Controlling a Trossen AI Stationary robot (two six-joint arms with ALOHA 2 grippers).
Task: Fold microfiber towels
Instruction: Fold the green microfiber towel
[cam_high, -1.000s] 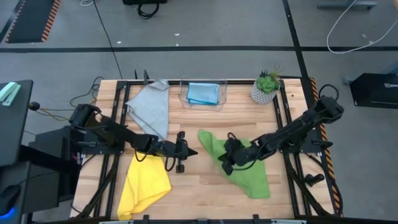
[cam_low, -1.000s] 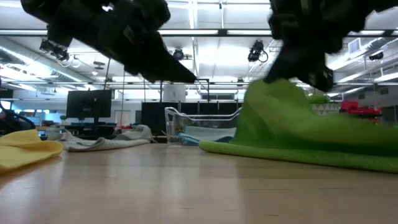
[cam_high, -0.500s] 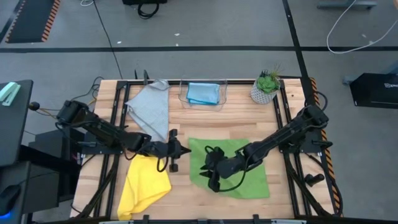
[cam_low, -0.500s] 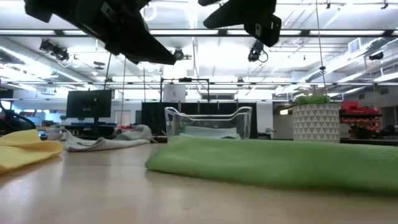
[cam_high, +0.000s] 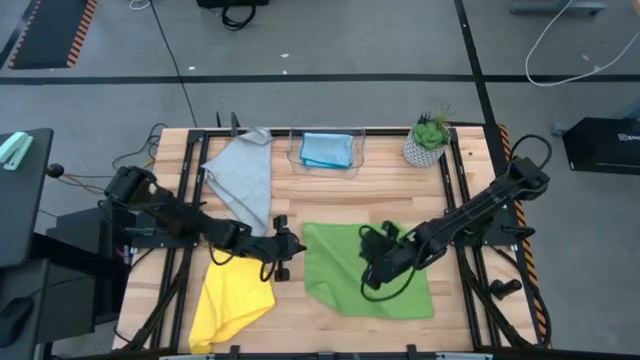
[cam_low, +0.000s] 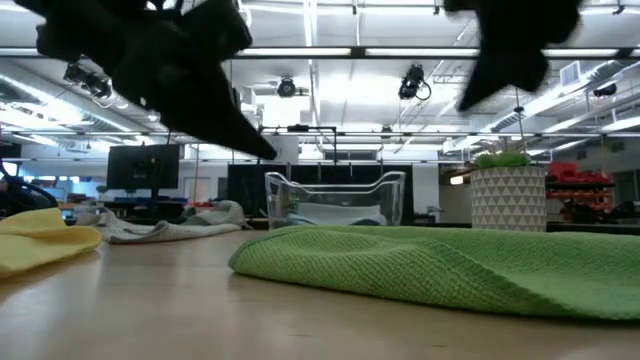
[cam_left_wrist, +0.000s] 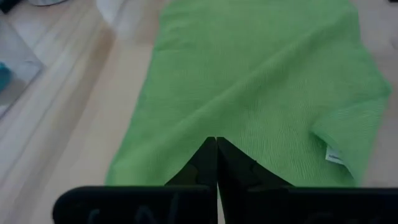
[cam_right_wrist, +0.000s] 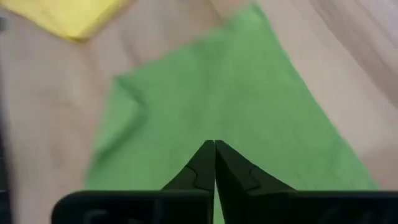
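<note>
Green towel (cam_high: 350, 262), flat on worktop (cam_high: 380, 195)
Right hand (cam_high: 369, 283) clenched empty above it; left hand (cam_high: 291, 246) clenched beside its edge.

In the low view both arms are cut off by the top edge and smeared dark, but both end effectors show there. The green towel (cam_low: 440, 265) runs off the right edge and hides the base of the planter (cam_low: 508, 197). The right arm covers part of the green towel in the high view. The yellow towel (cam_right_wrist: 71, 14) is cut by the right wrist view's edge.
</note>
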